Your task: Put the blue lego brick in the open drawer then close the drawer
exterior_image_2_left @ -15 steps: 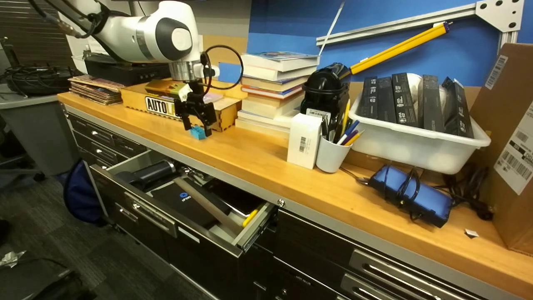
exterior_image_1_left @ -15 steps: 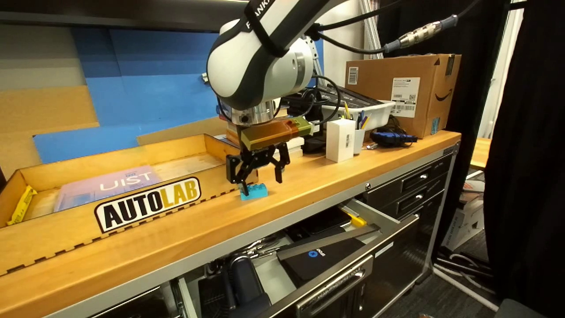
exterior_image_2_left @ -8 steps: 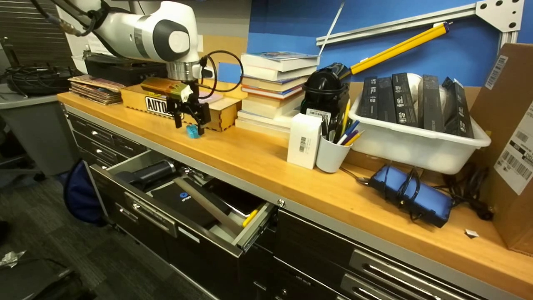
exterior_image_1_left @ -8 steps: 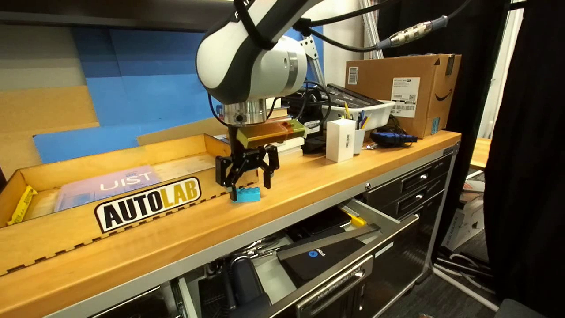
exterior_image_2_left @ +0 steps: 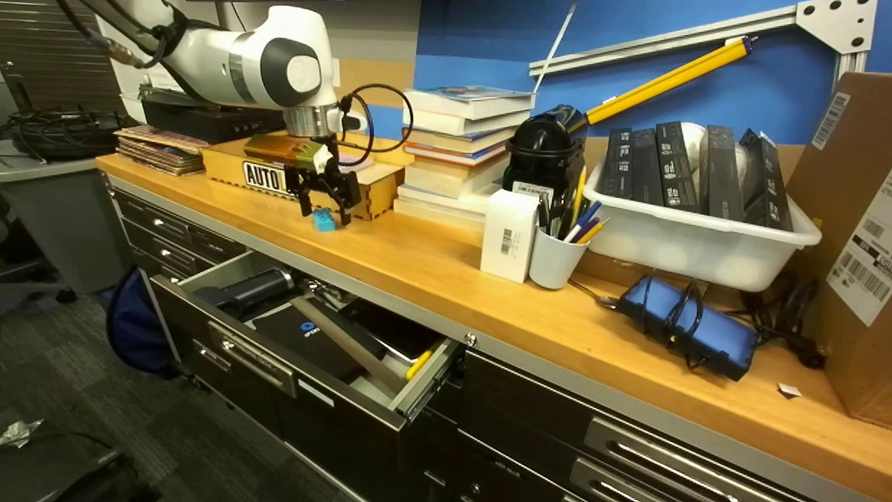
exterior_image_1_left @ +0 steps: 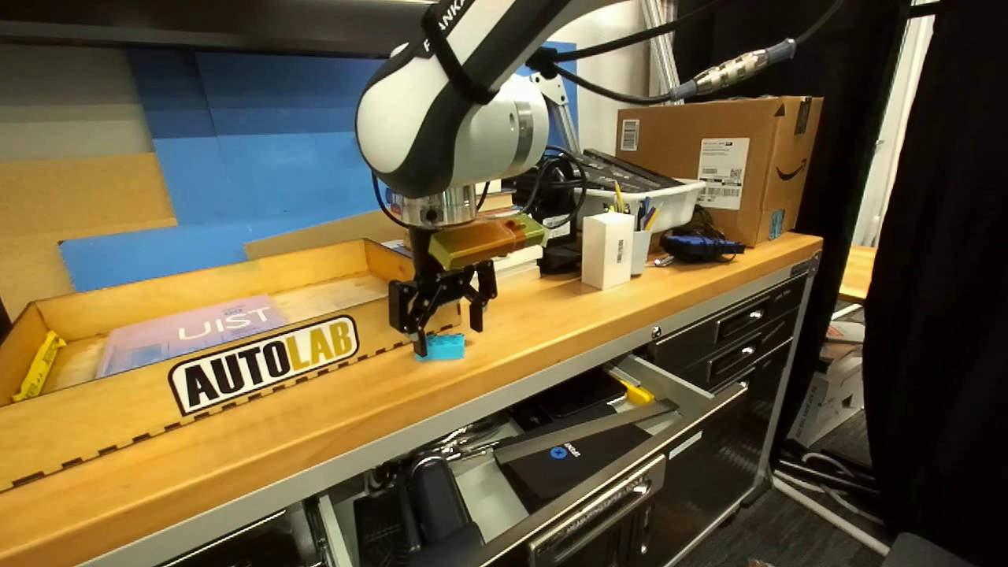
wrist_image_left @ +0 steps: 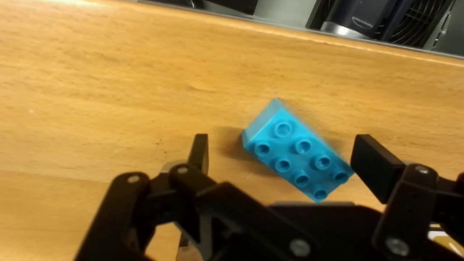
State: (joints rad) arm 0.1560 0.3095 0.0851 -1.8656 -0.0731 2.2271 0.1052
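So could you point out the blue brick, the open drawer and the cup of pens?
Blue brick (wrist_image_left: pixel 295 157): wrist view, on its studded top.
Open drawer (exterior_image_2_left: pixel 306 371): in an exterior view, on its front rim.
Cup of pens (exterior_image_2_left: pixel 557 261): in an exterior view, on its pale side.

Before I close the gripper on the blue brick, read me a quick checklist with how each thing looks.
1. Gripper open: ok, the fingers stand apart.
2. Blue brick between the fingers: ok in the wrist view, but close to one finger.
3. Brick squared to the fingers: not ok, it lies diagonally.
4. Contact at that near finger: cannot tell.
5. Drawer open for the drop: ok, pulled out in both exterior views.
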